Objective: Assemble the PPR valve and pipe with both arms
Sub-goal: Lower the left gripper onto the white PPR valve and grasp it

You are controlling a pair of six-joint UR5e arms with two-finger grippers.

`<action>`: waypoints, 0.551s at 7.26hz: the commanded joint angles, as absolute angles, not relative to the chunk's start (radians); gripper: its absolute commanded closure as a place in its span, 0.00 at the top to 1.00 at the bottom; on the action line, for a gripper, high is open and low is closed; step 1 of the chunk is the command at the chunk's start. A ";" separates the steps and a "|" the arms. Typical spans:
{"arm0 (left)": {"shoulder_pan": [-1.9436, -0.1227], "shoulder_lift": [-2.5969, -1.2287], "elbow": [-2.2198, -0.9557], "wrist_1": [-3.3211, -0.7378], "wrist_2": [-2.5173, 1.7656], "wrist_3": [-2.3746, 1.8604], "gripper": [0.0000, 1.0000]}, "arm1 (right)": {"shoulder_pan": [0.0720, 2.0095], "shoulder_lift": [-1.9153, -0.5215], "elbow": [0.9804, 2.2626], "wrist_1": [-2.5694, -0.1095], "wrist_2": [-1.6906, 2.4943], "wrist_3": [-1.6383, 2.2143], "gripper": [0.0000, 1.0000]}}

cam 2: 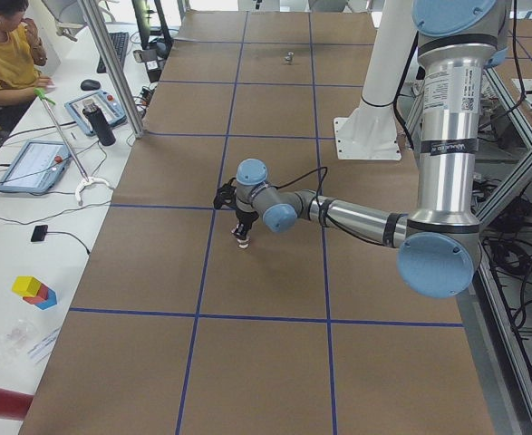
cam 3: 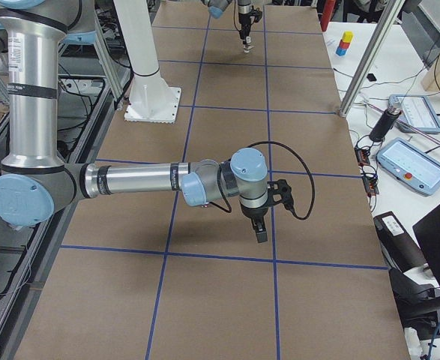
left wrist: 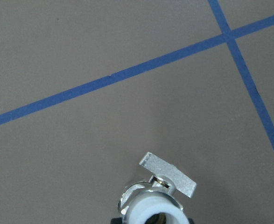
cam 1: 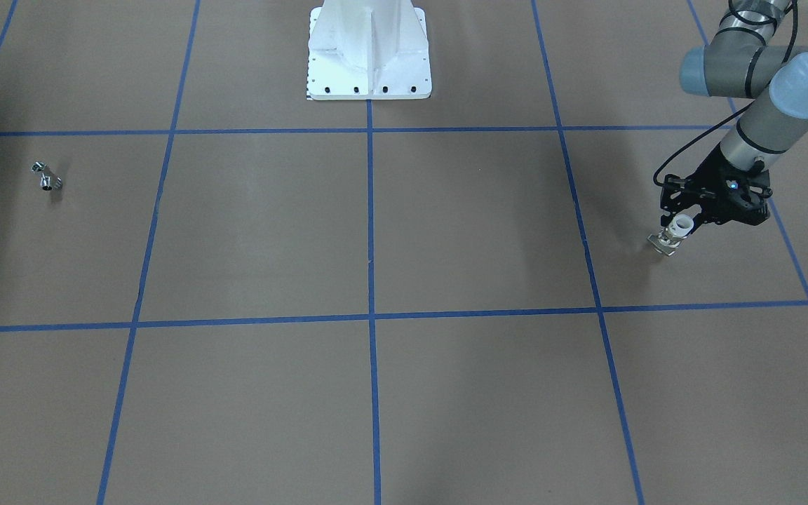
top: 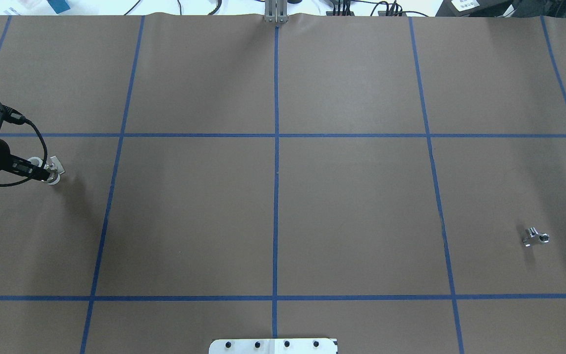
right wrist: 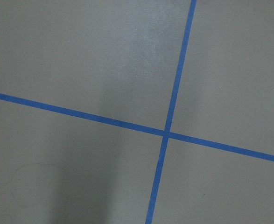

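gripping the ppr valve (cam 1: 674, 235), the left claw (cam 1: 681, 226) is clenched on its white body, lever tab (left wrist: 168, 175) poking out just below the claw, close to the surface (cam 1: 446, 231). pipe (cam 1: 46, 177) lies well apart from that claw. right claw (cam 3: 258, 229) hovers; cannot tell its state.

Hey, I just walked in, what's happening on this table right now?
The left end effector grips the white PPR valve low over the table, at the robot's left end. The chrome pipe lies untouched far off on the robot's right side. The right end effector hangs above a tape crossing; whether it is open is unclear. The parts are not yet joined.
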State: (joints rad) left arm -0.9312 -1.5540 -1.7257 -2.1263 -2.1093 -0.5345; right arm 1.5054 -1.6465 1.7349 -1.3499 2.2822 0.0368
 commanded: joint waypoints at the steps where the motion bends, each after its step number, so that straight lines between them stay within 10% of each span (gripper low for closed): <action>1: -0.931 -1.554 -1.724 -2.126 -2.108 -0.534 0.34 | 1.505 -1.643 1.735 -1.350 2.281 0.037 1.00; 2: -0.931 -1.554 -1.735 -2.125 -2.111 -0.535 0.11 | 1.505 -1.638 1.733 -1.350 2.281 0.037 1.00; 4: -0.942 -1.589 -1.743 -2.120 -2.120 -0.548 0.00 | 1.505 -1.638 1.733 -1.350 2.283 0.038 1.00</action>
